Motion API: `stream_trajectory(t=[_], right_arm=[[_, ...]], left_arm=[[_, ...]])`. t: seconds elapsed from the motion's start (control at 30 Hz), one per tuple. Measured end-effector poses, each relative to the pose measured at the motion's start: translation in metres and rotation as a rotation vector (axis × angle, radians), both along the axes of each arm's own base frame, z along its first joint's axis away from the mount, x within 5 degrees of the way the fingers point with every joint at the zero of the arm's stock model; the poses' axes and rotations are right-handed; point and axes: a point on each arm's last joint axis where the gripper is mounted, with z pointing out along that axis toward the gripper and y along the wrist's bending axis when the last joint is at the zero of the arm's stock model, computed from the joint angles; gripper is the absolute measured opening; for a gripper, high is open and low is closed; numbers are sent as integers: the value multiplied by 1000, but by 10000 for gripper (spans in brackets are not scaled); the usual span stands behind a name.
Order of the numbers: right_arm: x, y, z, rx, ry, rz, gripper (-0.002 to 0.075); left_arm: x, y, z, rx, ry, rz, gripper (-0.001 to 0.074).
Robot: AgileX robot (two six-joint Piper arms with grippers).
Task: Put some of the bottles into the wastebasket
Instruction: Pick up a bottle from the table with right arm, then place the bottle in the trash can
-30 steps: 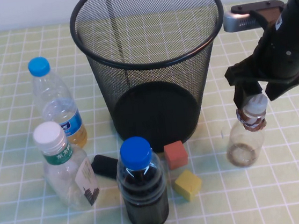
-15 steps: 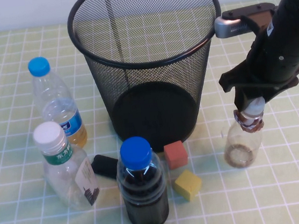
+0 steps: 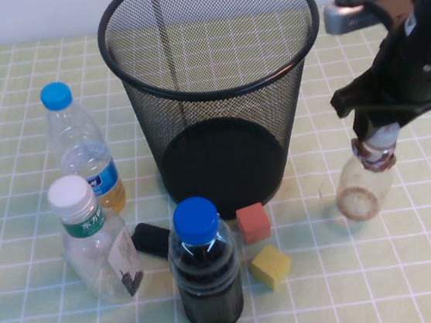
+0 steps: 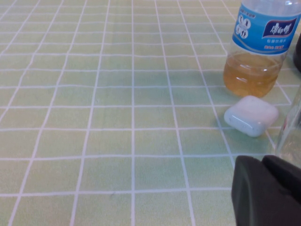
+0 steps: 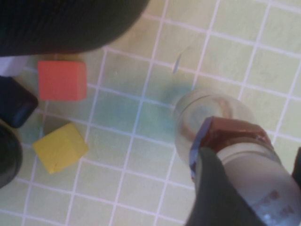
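Observation:
The black mesh wastebasket (image 3: 215, 91) stands upright at the middle back. My right gripper (image 3: 378, 129) is to its right, shut on the white-capped neck of a small clear bottle with a brown neck wrap (image 3: 366, 187), which hangs slightly tilted just over the table. In the right wrist view the fingers (image 5: 221, 197) clamp its cap, above the brown wrap (image 5: 230, 134). A squat white-capped bottle with a green-white label (image 3: 96, 241) stands at front left. My left gripper (image 4: 263, 162) shows only in the left wrist view, low over the table with its fingers together and empty.
A blue-capped bottle with amber liquid (image 3: 82, 153) stands at the left, also in the left wrist view (image 4: 256, 52) beside a white case (image 4: 251, 115). A dark blue-capped bottle (image 3: 204, 268), a black object (image 3: 153, 239), a red cube (image 3: 253, 223) and a yellow cube (image 3: 270, 266) sit in front of the basket.
My right gripper has moved slightly up with the small bottle in it. Everything else has stayed still.

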Motion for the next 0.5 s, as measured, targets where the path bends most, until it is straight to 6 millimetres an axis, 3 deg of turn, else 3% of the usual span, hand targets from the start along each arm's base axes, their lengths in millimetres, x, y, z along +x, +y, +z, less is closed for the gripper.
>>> stream_trajectory(t=[0.13,0.5], right_arm=[[-10,-4,35,48,-111,0,276],[-51,-31,165,202,-568,-83,276]], left_arm=[[0,0,0,0,0,0,-4],[0,0,0,0,0,0,-4]])
